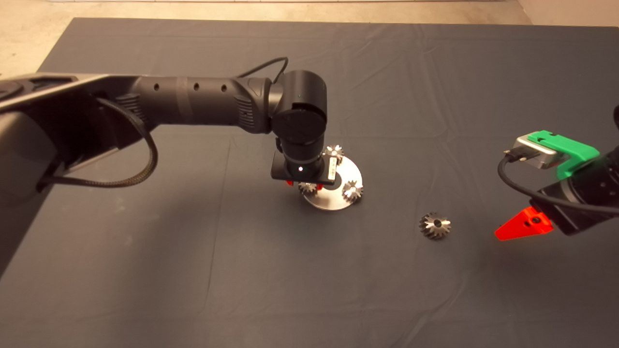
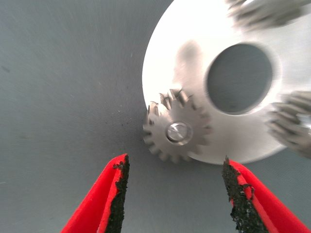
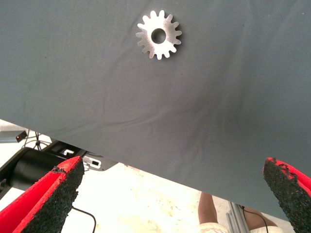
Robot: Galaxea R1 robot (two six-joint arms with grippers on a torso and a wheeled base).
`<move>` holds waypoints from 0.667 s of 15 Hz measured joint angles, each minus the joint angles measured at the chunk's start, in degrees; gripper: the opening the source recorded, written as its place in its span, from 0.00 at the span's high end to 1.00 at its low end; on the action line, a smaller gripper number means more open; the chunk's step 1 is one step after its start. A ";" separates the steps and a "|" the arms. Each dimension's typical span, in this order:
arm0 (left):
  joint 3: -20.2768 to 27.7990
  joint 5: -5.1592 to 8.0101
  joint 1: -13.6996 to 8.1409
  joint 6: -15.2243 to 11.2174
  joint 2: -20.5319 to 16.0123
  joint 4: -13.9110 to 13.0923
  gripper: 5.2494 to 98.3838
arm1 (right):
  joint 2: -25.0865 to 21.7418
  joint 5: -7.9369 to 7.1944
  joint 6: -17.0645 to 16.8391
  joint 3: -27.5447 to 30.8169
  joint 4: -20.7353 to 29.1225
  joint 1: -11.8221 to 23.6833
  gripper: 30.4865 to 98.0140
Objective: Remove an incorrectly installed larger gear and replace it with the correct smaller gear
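Note:
The larger gear [image 1: 435, 225], dark grey with a centre hole, lies loose on the mat to the right of the round silver plate [image 1: 349, 169]; it also shows in the right wrist view [image 3: 159, 35]. A smaller gear [image 1: 307, 188] sits on a pin at the plate's front left edge. In the left wrist view this gear [image 2: 177, 132] lies just beyond my fingertips. My left gripper [image 2: 175, 165] hangs over it, open, touching nothing. My right gripper [image 1: 524, 225] hovers open and empty to the right of the larger gear.
Two more small silver gears [image 1: 333, 152] [image 1: 352, 191] sit on the plate around its centre hole [image 2: 239, 77]. The left arm [image 1: 203, 101] reaches across the mat from the left. A person's leg [image 3: 214, 218] shows beyond the mat's edge.

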 measured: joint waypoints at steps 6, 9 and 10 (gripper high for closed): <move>6.83 -0.15 -2.95 -0.94 -2.69 -1.56 0.43 | 0.00 0.00 0.00 0.00 0.00 0.00 0.00; 11.13 0.20 -9.54 -2.40 -7.04 -4.32 0.38 | 0.00 -0.04 0.00 0.00 0.00 0.00 0.00; 12.20 0.20 -10.28 -2.62 -8.27 -6.24 0.37 | 0.01 0.05 0.00 0.02 0.00 0.00 0.00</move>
